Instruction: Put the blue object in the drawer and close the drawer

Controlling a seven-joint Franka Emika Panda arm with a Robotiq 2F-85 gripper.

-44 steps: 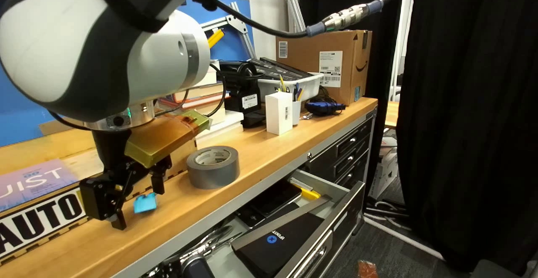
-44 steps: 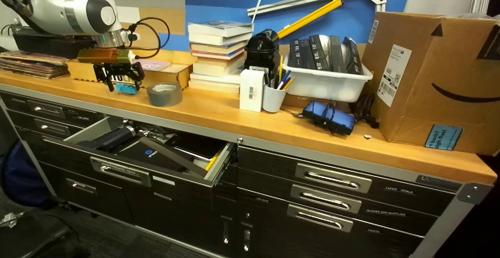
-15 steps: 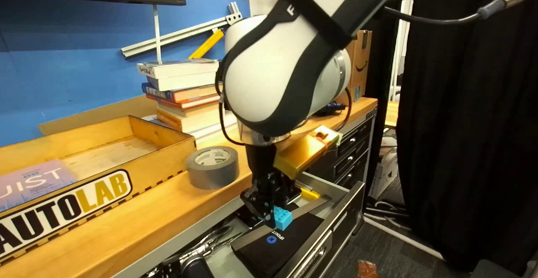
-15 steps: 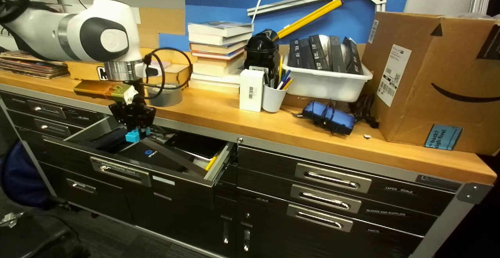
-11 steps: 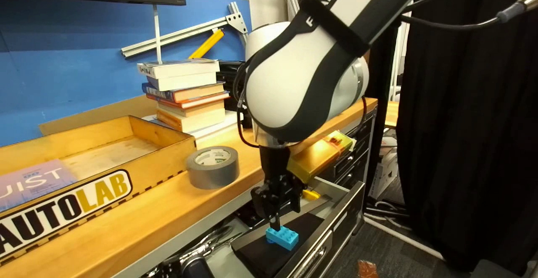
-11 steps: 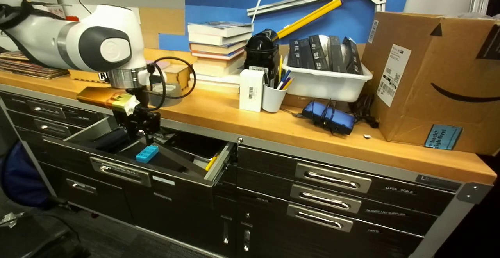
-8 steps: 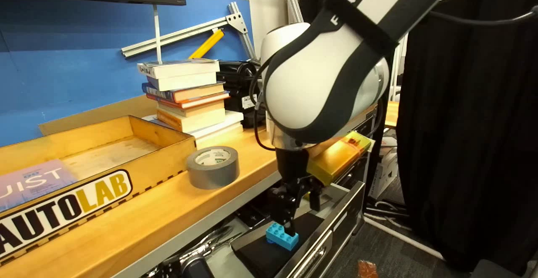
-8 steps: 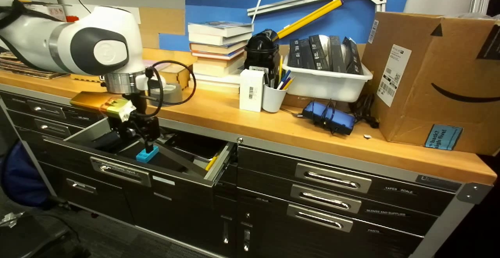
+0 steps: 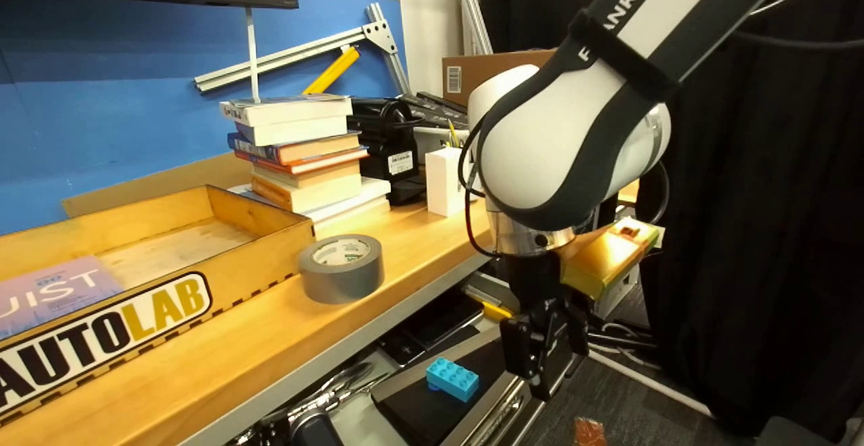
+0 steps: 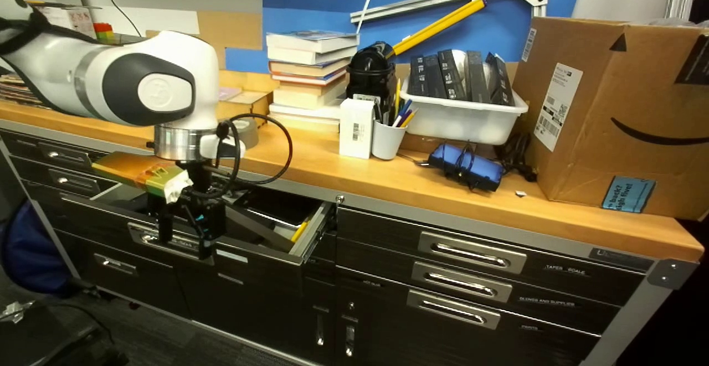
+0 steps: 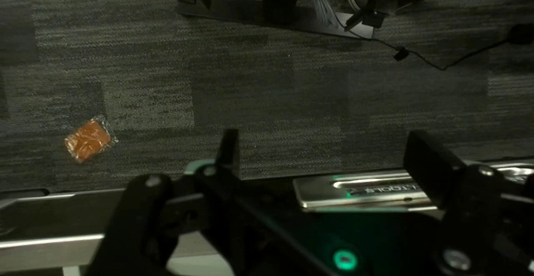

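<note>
The blue object, a cyan studded block [image 9: 452, 378], lies on a dark flat box [image 9: 415, 402] inside the drawer. In an exterior view my gripper mostly hides it. The drawer [image 10: 271, 263] stands pulled out; its silvery handle also shows in the wrist view [image 11: 367, 190]. My gripper [image 9: 560, 368] is open and empty, pointing down over the drawer's front edge, apart from the block. In an exterior view the gripper [image 10: 185, 244] stands in front of the drawer handle. In the wrist view its fingers [image 11: 228, 153] are wide apart, with floor and handle between them.
A grey tape roll [image 9: 343, 277] sits on the wooden benchtop by a wooden tray [image 9: 270, 240]. Books [image 9: 297, 156], a white box [image 10: 356, 128] and a cardboard box [image 10: 587, 106] stand along the back. An orange packet [image 11: 88, 139] lies on the floor.
The block was carried from the benchtop into the drawer and let go. My gripper has opened and moved away from it, out over the drawer's front. The drawer has not visibly moved.
</note>
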